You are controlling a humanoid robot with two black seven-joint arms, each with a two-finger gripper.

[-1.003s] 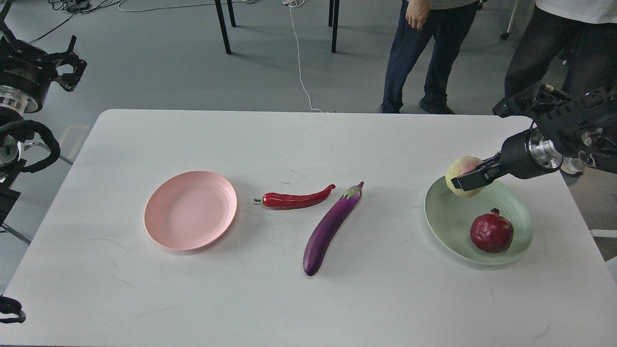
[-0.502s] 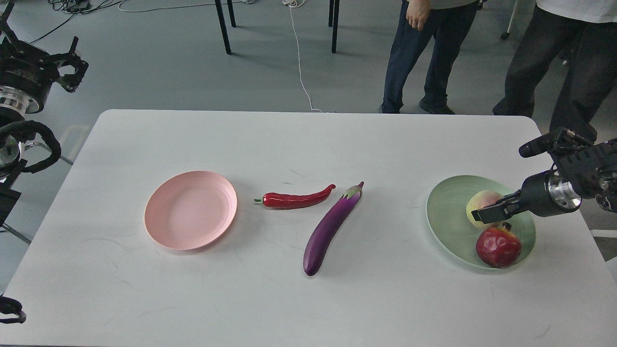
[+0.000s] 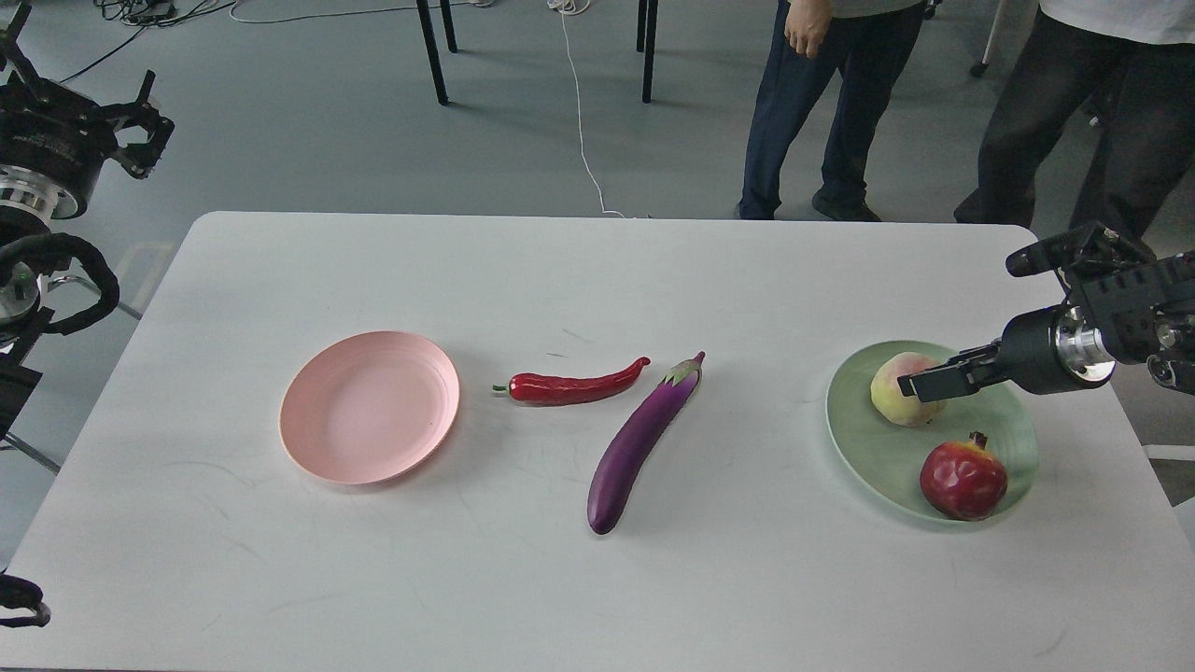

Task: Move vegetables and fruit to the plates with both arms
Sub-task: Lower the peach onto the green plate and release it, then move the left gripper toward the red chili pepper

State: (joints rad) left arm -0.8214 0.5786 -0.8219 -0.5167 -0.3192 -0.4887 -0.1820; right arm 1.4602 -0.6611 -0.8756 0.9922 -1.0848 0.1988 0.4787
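Eggplant (image 3: 641,443) cap up-right, diagonal.

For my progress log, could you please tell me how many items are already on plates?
2, both on the green plate at the table's right: the peach at its far side, by the right pincer, and the pomegranate nearer. The pink plate holds nothing.
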